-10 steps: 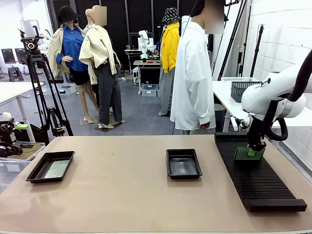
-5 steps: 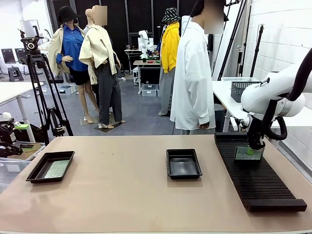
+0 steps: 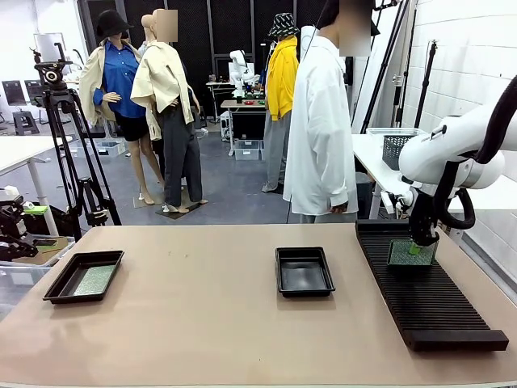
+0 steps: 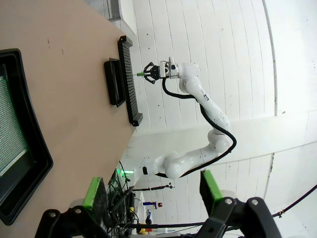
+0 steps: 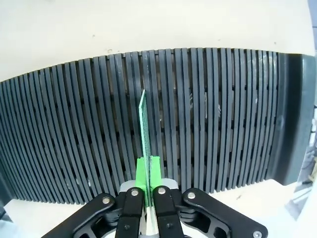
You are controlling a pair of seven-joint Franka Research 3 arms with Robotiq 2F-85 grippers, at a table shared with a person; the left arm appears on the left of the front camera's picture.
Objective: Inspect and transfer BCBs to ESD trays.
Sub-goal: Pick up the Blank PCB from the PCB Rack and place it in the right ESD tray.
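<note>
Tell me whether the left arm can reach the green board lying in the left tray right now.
Probably yes: its fingers stand open and empty, the tray sits close by in the left wrist view, and nothing covers the board.

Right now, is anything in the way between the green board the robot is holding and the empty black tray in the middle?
Nothing I can see. The right gripper is shut on the green board at the slotted rack, and bare table lies between the rack and the empty tray.
</note>
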